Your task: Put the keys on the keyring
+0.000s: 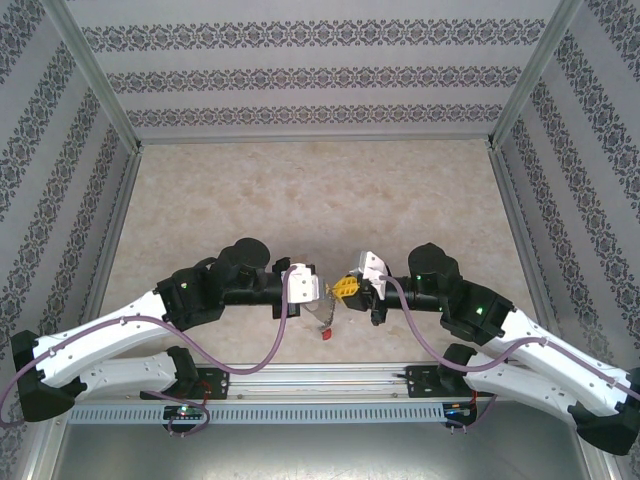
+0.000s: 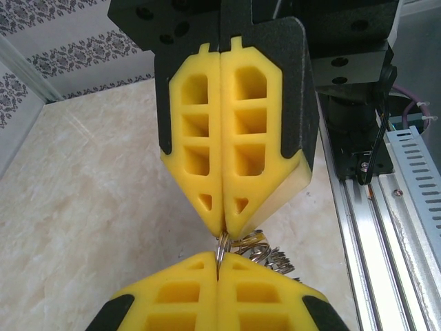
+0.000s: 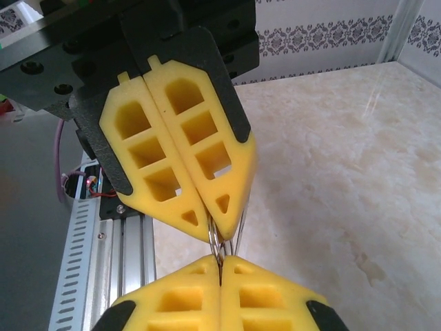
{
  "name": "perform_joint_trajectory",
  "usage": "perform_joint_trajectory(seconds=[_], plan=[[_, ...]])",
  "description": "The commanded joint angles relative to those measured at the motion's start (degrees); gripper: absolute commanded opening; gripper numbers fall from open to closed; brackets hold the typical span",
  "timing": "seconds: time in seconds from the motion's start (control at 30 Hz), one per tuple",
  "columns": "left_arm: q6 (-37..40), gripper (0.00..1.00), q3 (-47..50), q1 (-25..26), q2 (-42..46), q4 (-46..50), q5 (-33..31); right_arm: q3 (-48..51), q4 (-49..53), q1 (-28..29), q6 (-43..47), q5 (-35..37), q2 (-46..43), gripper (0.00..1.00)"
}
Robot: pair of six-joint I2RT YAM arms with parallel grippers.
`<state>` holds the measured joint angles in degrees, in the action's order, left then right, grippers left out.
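Note:
My two grippers meet tip to tip high above the table. The left gripper (image 1: 318, 291) and the right gripper (image 1: 346, 289) are both shut on the keyring (image 2: 222, 245), a thin grey wire loop pinched in the seams of both pairs of yellow pads. In the left wrist view my left gripper (image 2: 219, 265) is at the bottom and the right gripper (image 2: 225, 231) comes from above. The right wrist view shows the same wire loop (image 3: 218, 248) between the right gripper (image 3: 220, 265) and the left gripper (image 3: 219, 234). Keys (image 2: 275, 258) hang bunched behind the pads. A red key head (image 1: 327, 335) dangles below.
The aluminium rail (image 1: 330, 378) with the arm bases runs along the near edge. Purple cables (image 1: 283, 330) loop from both wrists. Patterned walls and metal frame posts (image 1: 95, 70) enclose the marble-look table (image 1: 320, 190), which stretches away behind the grippers.

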<state>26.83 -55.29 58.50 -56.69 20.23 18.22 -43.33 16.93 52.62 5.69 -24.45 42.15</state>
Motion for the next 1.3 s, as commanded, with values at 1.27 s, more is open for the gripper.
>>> perform_joint_trajectory(seconds=[1.27], plan=[[1.2,0.0,0.4,0.3,2.5,-5.0,2.4,0.0,4.0,-0.1,-2.4,-3.4,-1.0,0.0]])
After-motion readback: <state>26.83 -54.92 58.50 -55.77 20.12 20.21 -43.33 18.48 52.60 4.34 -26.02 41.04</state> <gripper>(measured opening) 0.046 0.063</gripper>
